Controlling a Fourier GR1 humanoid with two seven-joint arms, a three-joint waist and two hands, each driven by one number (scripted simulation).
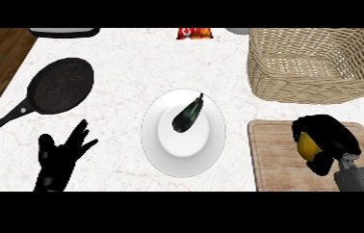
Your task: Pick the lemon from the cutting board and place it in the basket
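Observation:
A yellow lemon (307,146) lies on the wooden cutting board (274,155) at the lower right, mostly hidden. My right hand (328,135) is curled over and round it, with only a strip of yellow showing at the hand's left side. Just beyond the board, at the upper right, stands the wicker basket (302,85), with nothing visible inside. At the lower left my left hand (62,155) rests open above the counter, fingers up, holding nothing.
A white plate (160,145) with a dark eggplant (188,114) on it sits in the middle. A black frying pan (62,85) lies at the left. A red packet (194,32) and a dark tray (64,32) show at the far edge.

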